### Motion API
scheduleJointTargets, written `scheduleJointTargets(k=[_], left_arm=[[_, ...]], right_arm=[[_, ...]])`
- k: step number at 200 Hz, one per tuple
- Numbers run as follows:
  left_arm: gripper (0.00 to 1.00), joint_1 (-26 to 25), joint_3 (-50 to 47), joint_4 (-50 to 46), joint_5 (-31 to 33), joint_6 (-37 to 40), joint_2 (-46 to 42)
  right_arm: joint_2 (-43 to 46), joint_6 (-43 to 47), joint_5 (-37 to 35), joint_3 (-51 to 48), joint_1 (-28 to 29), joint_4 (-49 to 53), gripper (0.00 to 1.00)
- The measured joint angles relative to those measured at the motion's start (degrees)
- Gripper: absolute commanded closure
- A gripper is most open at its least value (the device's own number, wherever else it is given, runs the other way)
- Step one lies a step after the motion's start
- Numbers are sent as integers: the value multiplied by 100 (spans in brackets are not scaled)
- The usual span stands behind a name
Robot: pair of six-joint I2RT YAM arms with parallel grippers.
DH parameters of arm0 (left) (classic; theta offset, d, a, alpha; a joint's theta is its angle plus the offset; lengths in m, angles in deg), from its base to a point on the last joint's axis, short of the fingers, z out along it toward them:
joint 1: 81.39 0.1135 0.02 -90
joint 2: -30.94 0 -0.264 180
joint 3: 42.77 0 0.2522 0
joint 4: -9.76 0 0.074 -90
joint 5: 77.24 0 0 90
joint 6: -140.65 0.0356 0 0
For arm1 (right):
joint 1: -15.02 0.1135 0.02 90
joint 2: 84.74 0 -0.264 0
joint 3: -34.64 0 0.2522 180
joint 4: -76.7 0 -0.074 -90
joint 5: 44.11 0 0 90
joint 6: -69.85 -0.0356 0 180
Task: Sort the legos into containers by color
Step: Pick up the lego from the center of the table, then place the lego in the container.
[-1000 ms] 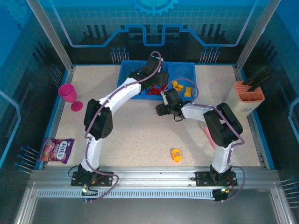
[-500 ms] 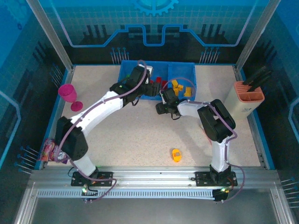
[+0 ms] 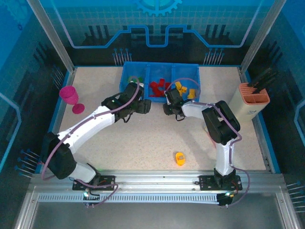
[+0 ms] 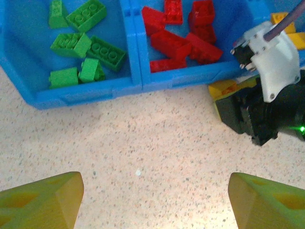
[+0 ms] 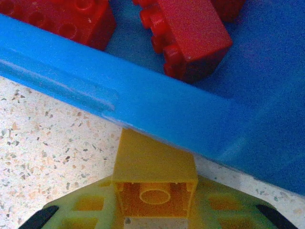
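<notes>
The speckled counter [image 3: 143,138] carries the blue tray [image 4: 90,93] at upper centre, its containers holding green legos [image 4: 83,43], red legos [image 4: 183,38] and yellow legos [image 3: 183,89] from left to right. The left claw [image 4: 152,200] hangs wide and empty in front of it. The right claw [image 5: 155,205] pinches a yellow brick [image 5: 155,167] at the near wall by the reds. It probably needs lifting over and rightward into the yellow compartment. An orange piece [image 3: 179,158] waits at lower centre.

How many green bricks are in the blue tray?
6 small green plastic bricks: two at the far side, two in the middle, two by the near wall; others may be hidden.
</notes>
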Motion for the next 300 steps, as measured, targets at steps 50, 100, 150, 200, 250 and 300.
scheduleJointTargets(k=[50,100,150,200,250,300], left_arm=[[19,0,-345,-136,24,-72,-363],[18,0,-345,-157,66,-57,-518],[18,0,-345,-157,33,-52,-560],[18,2,-514,-177,-98,-72,-901],[18,0,-817,-352,-111,-225,-1397],[17,0,-828,-459,-109,-269,-1506]], right_arm=[[177,46,90,-48,2,234,75],[1464,48,177,-334,15,883,75],[2317,208,9,-295,-140,1204,74],[1408,280,17,459,-874,1047,74],[133,236,267,1563,-1266,1102,66],[-181,192,459,2155,-1338,1287,46]])
